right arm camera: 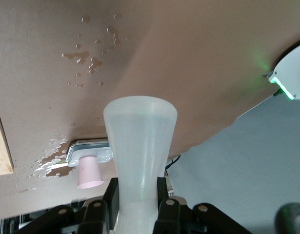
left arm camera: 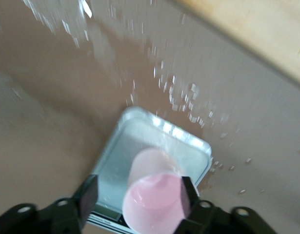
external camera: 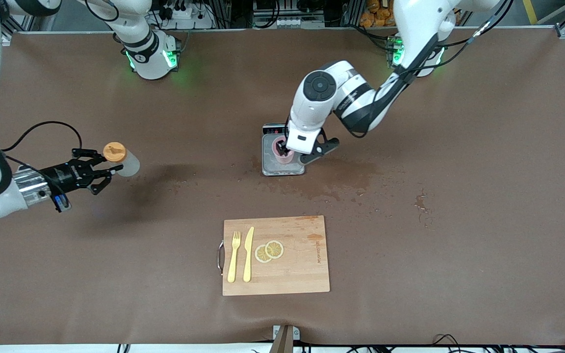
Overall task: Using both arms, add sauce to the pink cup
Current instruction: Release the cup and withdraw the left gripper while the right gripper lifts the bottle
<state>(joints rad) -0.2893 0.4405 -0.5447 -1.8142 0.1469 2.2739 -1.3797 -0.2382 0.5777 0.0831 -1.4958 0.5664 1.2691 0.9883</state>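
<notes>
Front view: the right gripper (external camera: 108,169), clamped on the sauce (external camera: 120,159), hangs well apart from the pink cup (external camera: 282,153) on the scale (external camera: 282,169), where the left gripper (external camera: 290,149) straddles it, jaws spread.

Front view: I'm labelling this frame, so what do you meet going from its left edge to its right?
Right claw holding the sauce bottle → fork → knife → lemon slices → pink cup on the scale, with the left claw at it.
</notes>
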